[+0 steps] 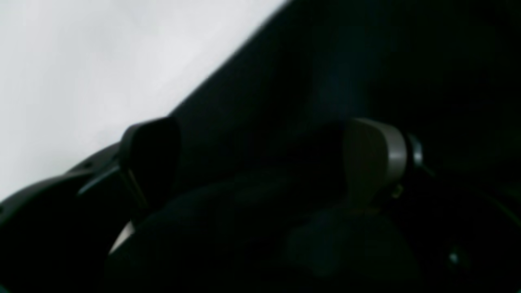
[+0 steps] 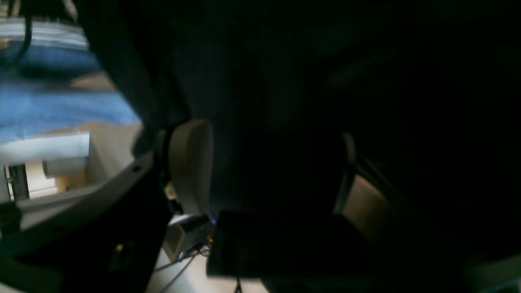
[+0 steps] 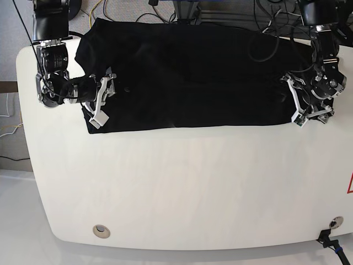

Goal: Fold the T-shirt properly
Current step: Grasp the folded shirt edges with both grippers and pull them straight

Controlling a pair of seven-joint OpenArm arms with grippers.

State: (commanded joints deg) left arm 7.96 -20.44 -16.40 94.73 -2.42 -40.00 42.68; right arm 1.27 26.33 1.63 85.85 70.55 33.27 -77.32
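The black T-shirt lies spread flat across the far half of the white table, plain side up. My right gripper is at the shirt's left edge in the base view, its white fingers spread wide over the hem. In the right wrist view its fingers stand apart with dark T-shirt cloth between them. My left gripper is at the shirt's right edge, also spread. The left wrist view shows this gripper open, with the black T-shirt bunched between its fingers.
Cables hang behind the table's far edge. A round metal fitting sits near the front left corner, another fitting at the front right. A red mark is at the right edge. White table surface lies beside the left gripper.
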